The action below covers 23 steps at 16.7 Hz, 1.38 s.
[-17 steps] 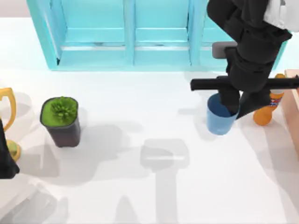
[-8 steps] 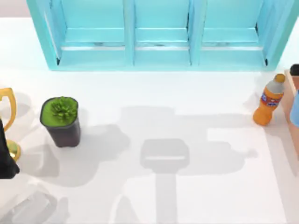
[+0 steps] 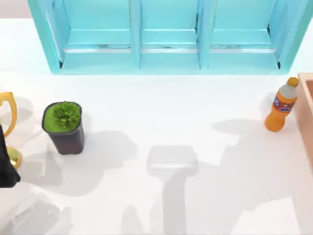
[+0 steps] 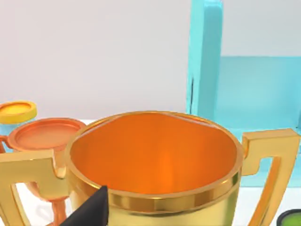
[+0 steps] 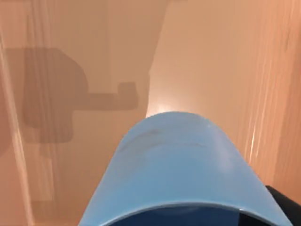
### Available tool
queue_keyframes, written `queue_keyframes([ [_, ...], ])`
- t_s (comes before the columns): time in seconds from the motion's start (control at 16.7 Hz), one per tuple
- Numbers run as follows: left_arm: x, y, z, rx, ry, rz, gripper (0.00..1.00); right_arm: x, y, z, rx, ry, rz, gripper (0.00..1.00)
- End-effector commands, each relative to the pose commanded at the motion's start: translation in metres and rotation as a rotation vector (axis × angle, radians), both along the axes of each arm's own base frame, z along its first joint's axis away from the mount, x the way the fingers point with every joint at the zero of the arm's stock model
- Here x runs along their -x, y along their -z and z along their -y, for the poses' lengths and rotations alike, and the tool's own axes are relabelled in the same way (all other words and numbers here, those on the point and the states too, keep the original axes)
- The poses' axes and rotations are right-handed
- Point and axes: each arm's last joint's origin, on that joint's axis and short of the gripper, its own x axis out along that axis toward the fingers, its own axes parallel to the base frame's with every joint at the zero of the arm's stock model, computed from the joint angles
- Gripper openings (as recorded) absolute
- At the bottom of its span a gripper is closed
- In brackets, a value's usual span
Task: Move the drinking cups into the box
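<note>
Light: bright and even, as I see it.
Shadows: soft grey arm shapes across the white table [image 3: 146,112].
Glare: faint sheen inside the pale tan wooden box [image 5: 197,56].

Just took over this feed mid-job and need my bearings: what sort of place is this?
Likely a rendered tabletop test scene, not a real room: a plain white table with unrelated props, a turquoise cabinet, a potted plant, an orange bottle, a gold trophy, and the tan box at the right edge.

Top view looks down at a slant on table [image 3: 161,117]. Left wrist view sits close behind gold trophy [image 4: 155,165], facing turquoise cabinet [image 4: 235,94]; both shared with top view. Right wrist view looks down into box [image 5: 211,56].
</note>
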Motion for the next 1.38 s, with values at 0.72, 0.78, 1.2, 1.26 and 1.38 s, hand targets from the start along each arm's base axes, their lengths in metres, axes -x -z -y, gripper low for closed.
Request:
queue_keyframes([
  [0.72, 0.000, 0.000, 0.000, 0.000, 0.000, 0.000, 1.00, 0.000, 0.041, -0.001, 0.010, -0.002, 0.012, 0.00],
  [0.78, 0.000, 0.000, 0.000, 0.000, 0.000, 0.000, 1.00, 0.000, 0.049, -0.002, 0.011, -0.002, 0.013, 0.00],
  [1.2, 0.000, 0.000, 0.000, 0.000, 0.000, 0.000, 1.00, 0.001, 0.063, -0.005, 0.009, -0.001, 0.010, 0.08],
  [1.26, 0.000, 0.000, 0.000, 0.000, 0.000, 0.000, 1.00, 0.001, 0.063, -0.005, 0.009, -0.001, 0.010, 0.15],
  [1.38, 0.000, 0.000, 0.000, 0.000, 0.000, 0.000, 1.00, 0.001, 0.063, -0.005, 0.009, -0.001, 0.010, 0.30],
])
